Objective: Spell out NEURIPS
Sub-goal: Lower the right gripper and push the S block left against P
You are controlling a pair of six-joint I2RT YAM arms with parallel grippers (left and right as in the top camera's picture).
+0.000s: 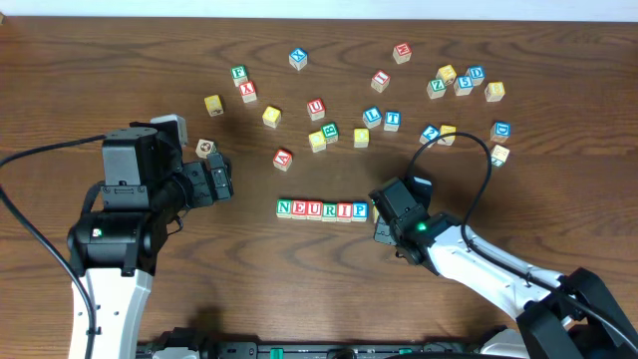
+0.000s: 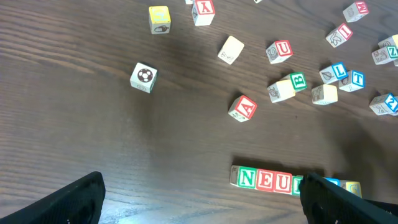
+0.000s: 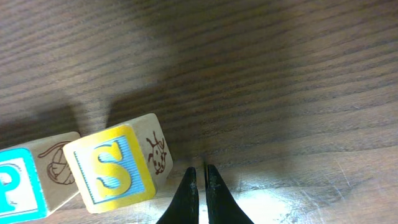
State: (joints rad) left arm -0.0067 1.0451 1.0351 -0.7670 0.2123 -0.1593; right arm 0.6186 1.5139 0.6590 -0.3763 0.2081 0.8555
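Observation:
A row of letter blocks reading N E U R I P point(image 1: 321, 209) lies on the table's front middle; part of it shows in the left wrist view point(image 2: 267, 179). In the right wrist view a yellow S block point(image 3: 112, 168) with a long-eared animal on its side sits slightly skewed against the P block point(image 3: 22, 183). My right gripper point(image 3: 200, 177) is shut and empty, its tips just right of the S block; overhead it sits at the row's right end point(image 1: 384, 214). My left gripper point(image 2: 199, 196) is open and empty, left of the row point(image 1: 221, 181).
Many loose letter blocks are scattered across the back: a red A point(image 1: 283, 158), a green B point(image 1: 329, 131), a red U point(image 1: 315, 107), a soccer-ball block point(image 1: 205, 149), and a cluster at the back right point(image 1: 459, 80). A black cable point(image 1: 464, 140) loops near the right arm.

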